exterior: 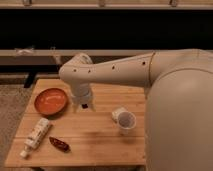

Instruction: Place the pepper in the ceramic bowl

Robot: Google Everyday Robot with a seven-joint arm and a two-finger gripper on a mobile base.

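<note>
The pepper (59, 144) is small, dark red and glossy, lying on the wooden table (95, 132) near its front left. The ceramic bowl (50, 101) is shallow and orange-red, at the table's back left. My gripper (83, 106) hangs from the white arm over the table, just right of the bowl and well behind the pepper. Nothing shows in it.
A white labelled bottle (36, 136) lies on its side left of the pepper. A white mug (124, 121) stands right of centre. My large white arm (175, 100) fills the right side. Dark shelving runs behind the table.
</note>
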